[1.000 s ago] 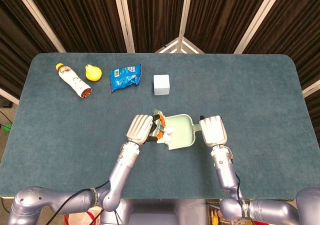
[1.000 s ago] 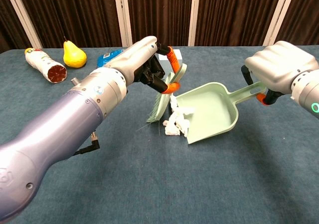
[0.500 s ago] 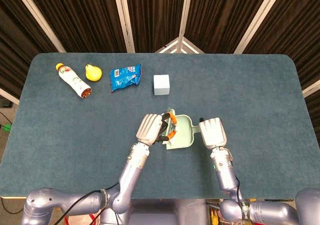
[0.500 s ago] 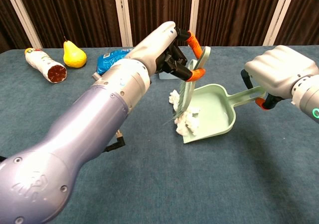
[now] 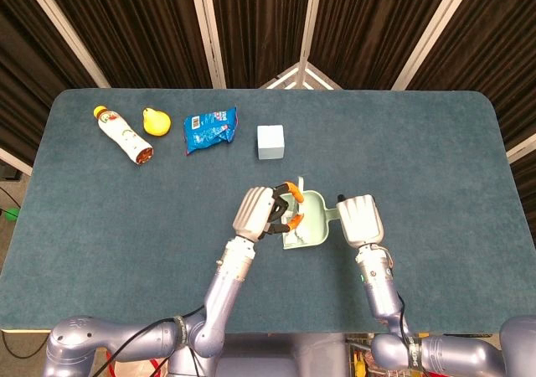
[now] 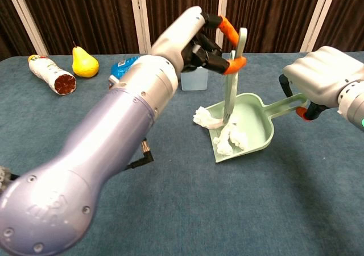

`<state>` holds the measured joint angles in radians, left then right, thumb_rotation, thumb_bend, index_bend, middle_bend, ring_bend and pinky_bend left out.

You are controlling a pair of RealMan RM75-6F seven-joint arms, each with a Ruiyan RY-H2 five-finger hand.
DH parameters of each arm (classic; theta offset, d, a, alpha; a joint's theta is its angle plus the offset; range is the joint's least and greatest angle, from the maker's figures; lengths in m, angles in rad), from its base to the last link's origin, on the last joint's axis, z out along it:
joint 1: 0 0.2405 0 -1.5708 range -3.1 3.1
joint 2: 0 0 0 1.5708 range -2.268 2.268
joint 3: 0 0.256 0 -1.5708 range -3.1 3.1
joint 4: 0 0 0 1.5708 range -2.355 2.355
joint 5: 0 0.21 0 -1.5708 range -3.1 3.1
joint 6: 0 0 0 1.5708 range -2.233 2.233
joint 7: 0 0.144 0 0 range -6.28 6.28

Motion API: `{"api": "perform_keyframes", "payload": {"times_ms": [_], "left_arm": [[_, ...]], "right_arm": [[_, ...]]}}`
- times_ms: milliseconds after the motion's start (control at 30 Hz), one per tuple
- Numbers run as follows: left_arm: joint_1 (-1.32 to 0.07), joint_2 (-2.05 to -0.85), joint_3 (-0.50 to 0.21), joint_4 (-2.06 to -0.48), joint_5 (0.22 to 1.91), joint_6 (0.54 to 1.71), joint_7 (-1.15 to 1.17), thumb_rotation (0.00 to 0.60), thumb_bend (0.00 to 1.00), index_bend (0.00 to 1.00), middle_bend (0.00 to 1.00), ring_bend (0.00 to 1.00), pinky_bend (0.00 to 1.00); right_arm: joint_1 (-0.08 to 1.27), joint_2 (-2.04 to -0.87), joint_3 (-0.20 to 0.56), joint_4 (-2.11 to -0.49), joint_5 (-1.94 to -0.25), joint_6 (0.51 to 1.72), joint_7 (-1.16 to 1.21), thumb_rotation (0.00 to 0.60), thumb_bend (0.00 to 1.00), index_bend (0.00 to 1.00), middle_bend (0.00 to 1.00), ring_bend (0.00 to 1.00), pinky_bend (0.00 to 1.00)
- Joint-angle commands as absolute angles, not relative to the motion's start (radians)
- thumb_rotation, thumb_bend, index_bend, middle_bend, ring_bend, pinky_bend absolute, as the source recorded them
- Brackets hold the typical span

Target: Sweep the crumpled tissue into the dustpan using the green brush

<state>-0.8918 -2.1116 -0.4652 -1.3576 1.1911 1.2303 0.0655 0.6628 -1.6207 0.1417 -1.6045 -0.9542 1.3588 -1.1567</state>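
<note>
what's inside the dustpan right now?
In the chest view, part of the crumpled tissue lies inside the dustpan, with the green brush standing in it. Another tissue piece hangs over the pan's front lip. The head view hides it.

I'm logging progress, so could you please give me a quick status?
Left hand grips brush, right hand holds dustpan. Tissue partly in pan, one piece on the lip. Nothing in the way.
</note>
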Motion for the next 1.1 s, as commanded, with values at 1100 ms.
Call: {"api": "perform_keyframes", "payload": {"times_ms": [1100], "left_arm": [[-0.904,-2.097,-0.428,-1.219,1.176,1.171,0.1,0.6,0.55,0.75,1.0,1.0,1.0]], "right_arm": [[0.658,-1.627,0.134,-1.577,-0.948,1.343,-1.133,0.6,0.47,0.59,0.82,0.84,0.82]]}}
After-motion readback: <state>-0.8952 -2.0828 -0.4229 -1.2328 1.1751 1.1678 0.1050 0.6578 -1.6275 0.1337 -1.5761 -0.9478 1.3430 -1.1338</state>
